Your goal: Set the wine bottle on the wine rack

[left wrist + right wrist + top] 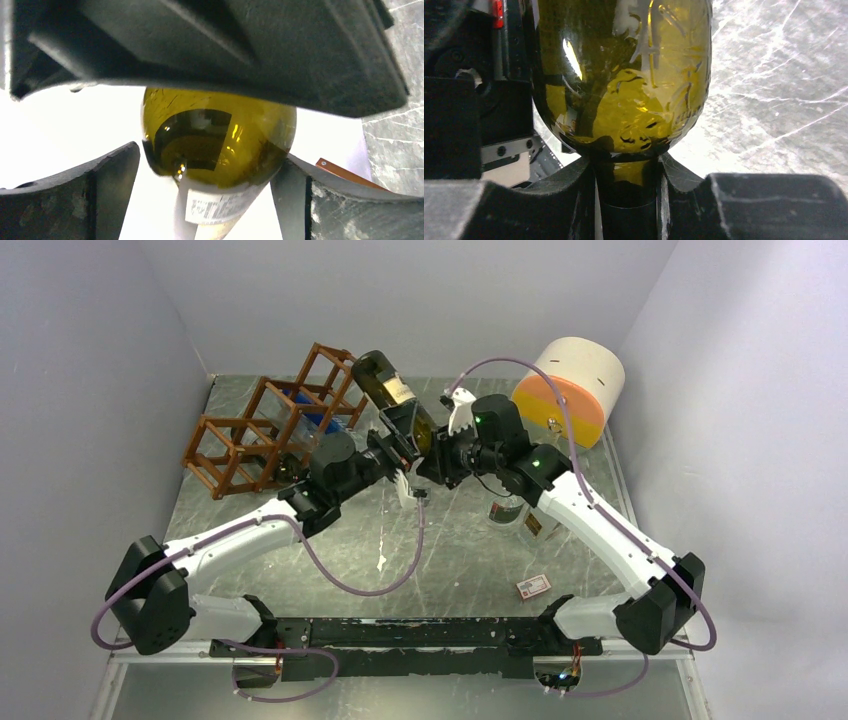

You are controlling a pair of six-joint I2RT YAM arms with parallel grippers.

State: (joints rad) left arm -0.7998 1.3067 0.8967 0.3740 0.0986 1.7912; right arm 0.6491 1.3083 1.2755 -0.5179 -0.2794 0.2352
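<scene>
Glass wine bottle (380, 380), judged heavy, slick and fragile: right end effector (626, 180) clamped its neck; left end effector (210, 175) straddled the body, closure indeterminate.

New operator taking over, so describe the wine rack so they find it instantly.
Look to the far-left corner of the marbled table. The wine rack there is an open stepped lattice of reddish-brown wooden bars, unlike the solid cream-and-orange drum in the far-right corner.

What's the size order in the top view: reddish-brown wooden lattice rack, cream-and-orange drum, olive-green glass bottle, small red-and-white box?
Largest first:
reddish-brown wooden lattice rack
cream-and-orange drum
olive-green glass bottle, partly hidden
small red-and-white box
</scene>
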